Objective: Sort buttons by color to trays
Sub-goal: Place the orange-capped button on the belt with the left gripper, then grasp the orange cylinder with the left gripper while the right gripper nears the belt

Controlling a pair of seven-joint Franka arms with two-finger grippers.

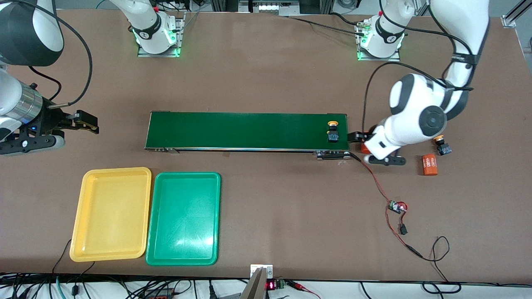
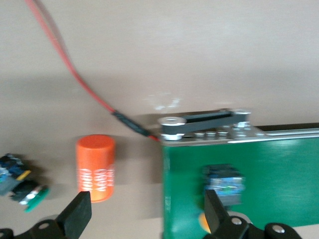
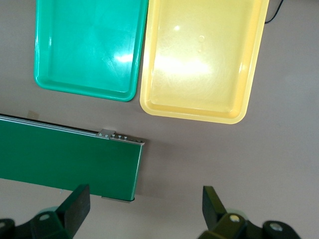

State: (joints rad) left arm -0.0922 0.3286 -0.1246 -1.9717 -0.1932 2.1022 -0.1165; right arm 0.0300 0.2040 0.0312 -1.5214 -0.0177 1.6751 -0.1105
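Note:
A yellow-capped button [image 1: 332, 132] [image 2: 223, 181] stands on the dark-green conveyor belt [image 1: 245, 131] at the left arm's end. My left gripper [image 1: 374, 148] [image 2: 145, 216] hangs open over that belt end; one finger is beside this button and nothing is held. A second yellow-capped button [image 1: 442, 145] lies on the table toward the left arm's end. A green-capped button [image 2: 22, 186] lies on its side next to an orange cylinder [image 2: 95, 168]. The yellow tray [image 1: 112, 214] [image 3: 199, 59] and green tray [image 1: 183, 218] [image 3: 89, 45] are empty. My right gripper [image 1: 79, 124] [image 3: 144, 206] waits open past the belt's other end.
Another orange cylinder [image 1: 430, 165] with white print lies on the table nearer the front camera than the second yellow button. A red-and-black wire with a small circuit board [image 1: 397, 206] runs from the belt's corner toward the table's front edge.

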